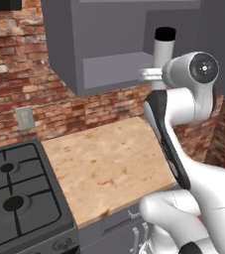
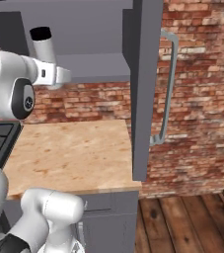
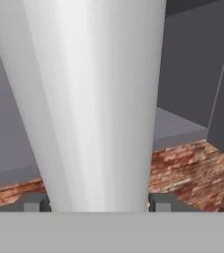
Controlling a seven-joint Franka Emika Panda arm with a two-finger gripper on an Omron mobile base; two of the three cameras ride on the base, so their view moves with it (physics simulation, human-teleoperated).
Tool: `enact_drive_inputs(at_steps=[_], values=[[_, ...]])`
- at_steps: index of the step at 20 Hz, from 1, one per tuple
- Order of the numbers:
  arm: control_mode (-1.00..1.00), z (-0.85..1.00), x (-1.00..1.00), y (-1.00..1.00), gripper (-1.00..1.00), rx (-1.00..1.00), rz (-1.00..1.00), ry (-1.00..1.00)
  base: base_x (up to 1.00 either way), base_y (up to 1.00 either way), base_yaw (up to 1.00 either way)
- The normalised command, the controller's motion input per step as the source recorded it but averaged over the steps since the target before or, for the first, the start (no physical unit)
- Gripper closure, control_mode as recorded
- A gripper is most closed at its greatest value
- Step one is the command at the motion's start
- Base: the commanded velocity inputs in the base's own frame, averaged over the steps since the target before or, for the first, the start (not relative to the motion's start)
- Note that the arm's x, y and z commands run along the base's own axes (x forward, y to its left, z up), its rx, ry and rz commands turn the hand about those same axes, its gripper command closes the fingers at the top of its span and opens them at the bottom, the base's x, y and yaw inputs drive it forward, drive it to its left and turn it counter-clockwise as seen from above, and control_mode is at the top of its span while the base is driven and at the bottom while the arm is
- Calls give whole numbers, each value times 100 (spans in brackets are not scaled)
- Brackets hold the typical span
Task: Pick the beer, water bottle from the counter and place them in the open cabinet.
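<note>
My gripper [image 3: 98, 202] is shut on the water bottle [image 3: 93, 99], a silver-grey cylinder with a black cap. A dark fingertip sits on each side of its body. I hold the bottle [image 1: 163, 47] upright in the air, just in front of the open cabinet [image 1: 109, 67] and about level with its bare shelf. From the right base view the bottle [image 2: 44, 47] stands above my gripper [image 2: 54, 74], left of the cabinet's shelf [image 2: 93, 66]. Below lies the tan counter [image 1: 104, 158], with nothing on it. The beer is out of view.
A black gas stove [image 1: 15, 193] adjoins the counter on the left, below a wall outlet [image 1: 25, 118] on the brick wall. A grey cabinet door [image 2: 144, 89] with a bar handle [image 2: 167, 89] stands open to the right of the shelf. Grey drawers [image 2: 108, 212] sit under the counter.
</note>
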Motion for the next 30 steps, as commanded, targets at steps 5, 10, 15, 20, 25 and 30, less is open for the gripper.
enact_drive_inputs(at_steps=[5,10,15,20,25,30], values=[[-100,0,66,6,100,2,7,0,0,0,0],[-100,0,70,5,100,1,7,0,0,0,0],[-100,0,69,6,100,0,6,0,0,0,0],[-100,0,62,10,100,0,7,0,0,0,0],[-100,0,72,4,100,0,2,0,0,0,0],[-100,0,76,10,100,0,1,0,0,0,0]])
